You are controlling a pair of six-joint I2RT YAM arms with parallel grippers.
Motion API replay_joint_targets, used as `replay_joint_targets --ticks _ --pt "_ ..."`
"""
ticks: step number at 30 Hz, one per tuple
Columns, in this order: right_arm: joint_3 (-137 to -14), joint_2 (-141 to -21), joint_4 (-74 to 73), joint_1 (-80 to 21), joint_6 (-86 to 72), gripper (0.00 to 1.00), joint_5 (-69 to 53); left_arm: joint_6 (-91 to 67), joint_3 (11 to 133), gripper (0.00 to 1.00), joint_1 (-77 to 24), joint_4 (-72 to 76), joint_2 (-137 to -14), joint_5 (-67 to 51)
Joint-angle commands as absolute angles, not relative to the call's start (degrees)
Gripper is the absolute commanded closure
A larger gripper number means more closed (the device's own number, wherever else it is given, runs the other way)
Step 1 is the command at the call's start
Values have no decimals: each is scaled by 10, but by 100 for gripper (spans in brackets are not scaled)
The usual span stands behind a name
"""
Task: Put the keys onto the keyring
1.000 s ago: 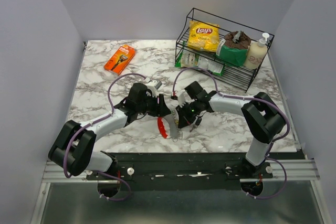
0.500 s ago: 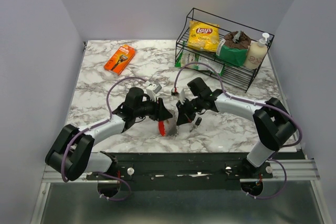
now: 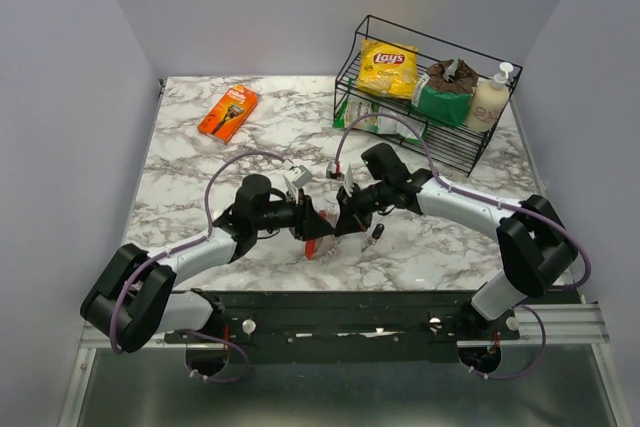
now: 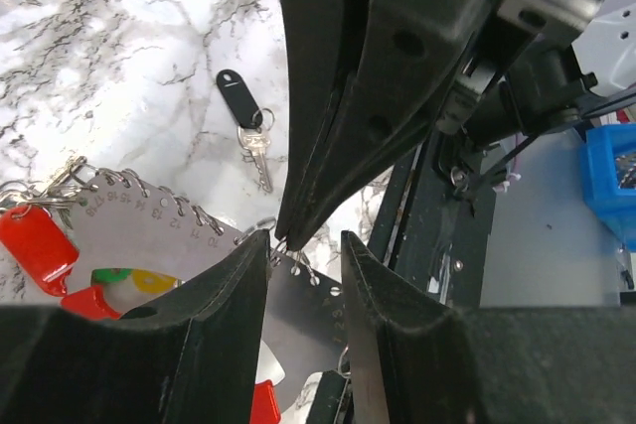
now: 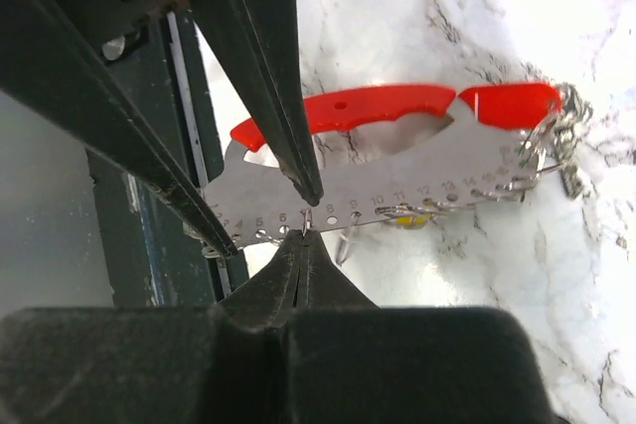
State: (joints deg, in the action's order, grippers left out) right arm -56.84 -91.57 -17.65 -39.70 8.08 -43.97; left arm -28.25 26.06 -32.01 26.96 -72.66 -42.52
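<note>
**Item inspected:** the keyring (image 5: 417, 181), a flat grey metal plate with one curved red side and a row of numbered holes carrying small wire rings. It is held up off the white marble table (image 3: 200, 167) between the two arms. It is toward the front, not far from the black rail (image 3: 330, 302) along the near edge.

**Grippers:** The left gripper (image 4: 304, 245) has its fingers part-way apart, straddling the holed edge of the keyring. No firm pinch is evident. The right gripper (image 5: 303, 240) has its fingers pressed together, with the tip set at one hole of that same edge (whether a wire ring is nipped there cannot be told).

**Keys:** Of the keys, a red plastic-headed key (image 4: 35, 245) sits at the keyring's end beside a cluster of rings. Green and yellow show through the plate's opening. A black-fobbed key (image 4: 238, 96) lies loose on the marble, just apart from the plate.

**Risks, as judged:**
- The two tips work almost touching, so a small misjudged move could knock them together or flick the plate.
- An unclamped plate may drop toward the rail.
- A wire ring could spring out of a fingertip grip.

**Room:** Open marble lies behind and to both sides. The black wire basket (image 3: 430, 97) and the orange packet (image 3: 228, 112) stand well apart. The front edge is the tight side.
</note>
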Motion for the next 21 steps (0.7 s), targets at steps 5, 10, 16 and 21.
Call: replay_joint_targets --ticks 5,10,16,21 --pt "-559 -873 -152 -401 103 99 -477 -286 237 57 -324 305 -694 -439" --pt "-552 -863 -149 -401 107 99 -483 -284 234 54 -323 307 -692 -432" --pt "-548 -856 -146 -402 109 99 -481 -285 225 56 -323 321 -695 -438" --pt "-547 -850 -142 -401 108 99 -480 -284 219 56 -323 328 -700 -436"
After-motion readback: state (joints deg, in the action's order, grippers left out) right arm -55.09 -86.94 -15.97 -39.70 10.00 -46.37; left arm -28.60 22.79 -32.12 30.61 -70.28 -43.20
